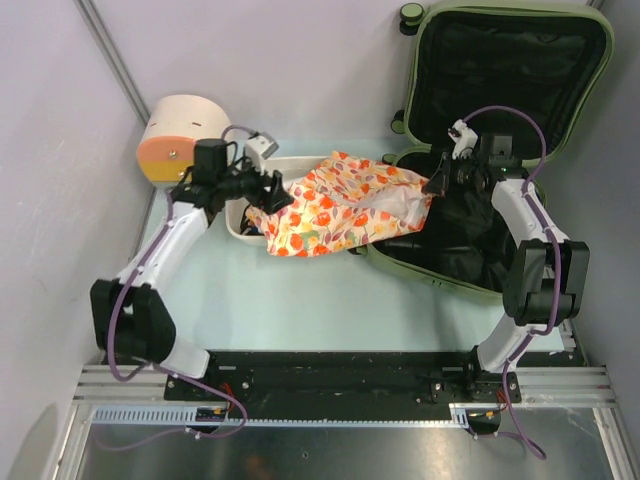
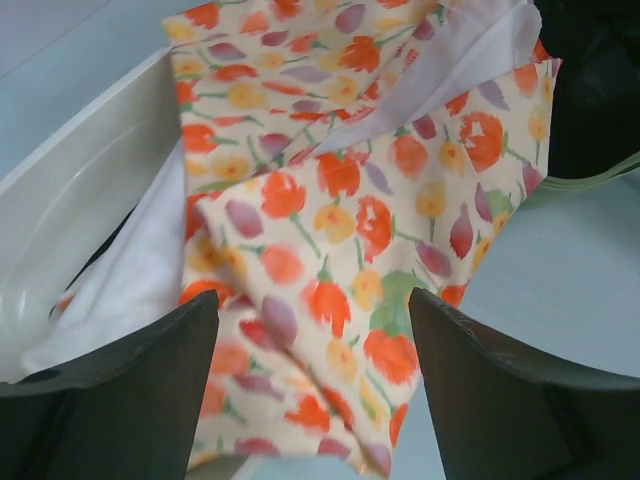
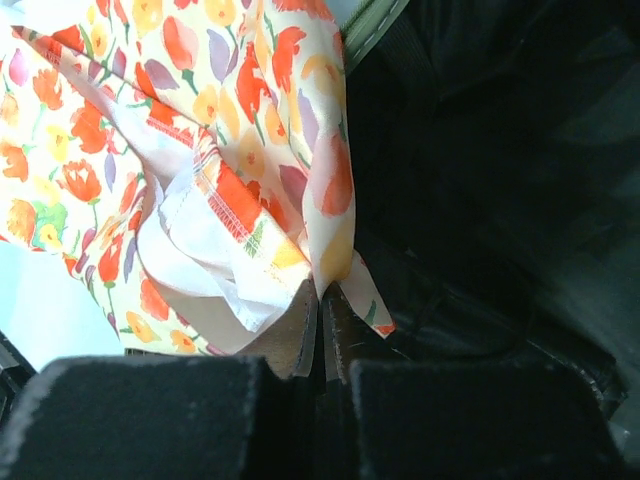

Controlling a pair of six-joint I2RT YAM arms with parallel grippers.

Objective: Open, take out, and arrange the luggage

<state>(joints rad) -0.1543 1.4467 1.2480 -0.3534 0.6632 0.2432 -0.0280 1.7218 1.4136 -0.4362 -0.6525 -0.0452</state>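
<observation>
Two pincers are at one flowered cloth [image 1: 335, 205], which stretches from the luggage [image 1: 505, 75] to a white tub [image 1: 237, 222] just left of it. The luggage lies open on the worktop [image 1: 300, 290] on the right arm's side, with its olive lid swung back on the far side. Black lining shows inside, and dark contents lie in the base.

The right pincer [image 3: 322, 300] is clenched on a folded hem of the cloth at the luggage's left rim, over the black interior. The left pincer [image 2: 312, 305] is released, its fingers spread wide over the cloth's other end, where that end drapes across the tub. Whether those fingers touch the fabric I cannot tell. A round cream box [image 1: 180, 135] with an orange front stands farther left of the luggage, beyond the tub.
</observation>
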